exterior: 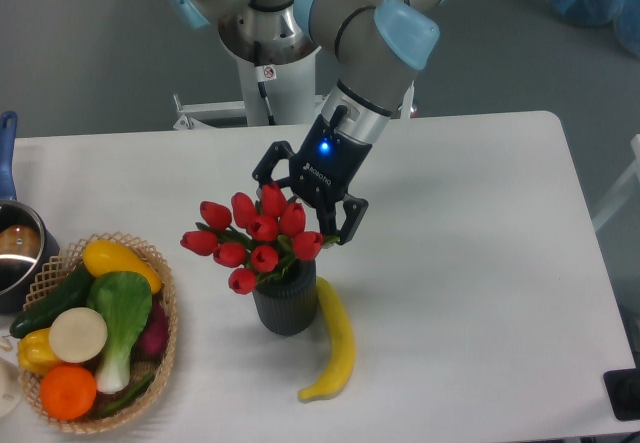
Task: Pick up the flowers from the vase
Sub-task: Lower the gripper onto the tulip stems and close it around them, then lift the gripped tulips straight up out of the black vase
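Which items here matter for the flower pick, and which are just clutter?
Job: flowers, vase, gripper with fingers spread around the blooms.

Clutter: banana, basket of vegetables, pot with blue handle.

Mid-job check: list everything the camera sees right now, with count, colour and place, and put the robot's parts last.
flowers: one bunch, red buds with green leaves, standing in the vase
vase: one, dark grey, table centre
banana: one, yellow, lying just right of the vase
basket: one, tan wicker, front left, holding mixed vegetables and fruit
pot: one, metal with blue handle, left edge
table: one, white
arm: one, grey with light blue caps, reaching from behind
gripper: one, black, open, fingers around the back of the bunch
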`<act>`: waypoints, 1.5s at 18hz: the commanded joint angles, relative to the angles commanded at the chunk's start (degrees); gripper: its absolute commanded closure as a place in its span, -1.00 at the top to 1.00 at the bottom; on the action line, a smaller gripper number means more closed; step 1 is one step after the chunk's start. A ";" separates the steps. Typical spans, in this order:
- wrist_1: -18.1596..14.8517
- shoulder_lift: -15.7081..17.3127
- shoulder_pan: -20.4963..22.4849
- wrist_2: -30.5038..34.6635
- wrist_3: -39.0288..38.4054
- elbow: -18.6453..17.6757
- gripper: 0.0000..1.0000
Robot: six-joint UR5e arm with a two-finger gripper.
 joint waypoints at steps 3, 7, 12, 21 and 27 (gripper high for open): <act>0.00 -0.18 0.44 -0.26 1.66 -0.09 -0.24; 0.00 -0.18 1.06 -0.44 2.02 -0.18 -0.92; 0.00 0.09 1.93 -0.44 2.02 -0.26 -1.00; -0.70 4.39 3.43 -5.53 0.53 -2.11 -1.00; -0.79 7.64 5.71 -8.61 -3.16 -2.11 -1.00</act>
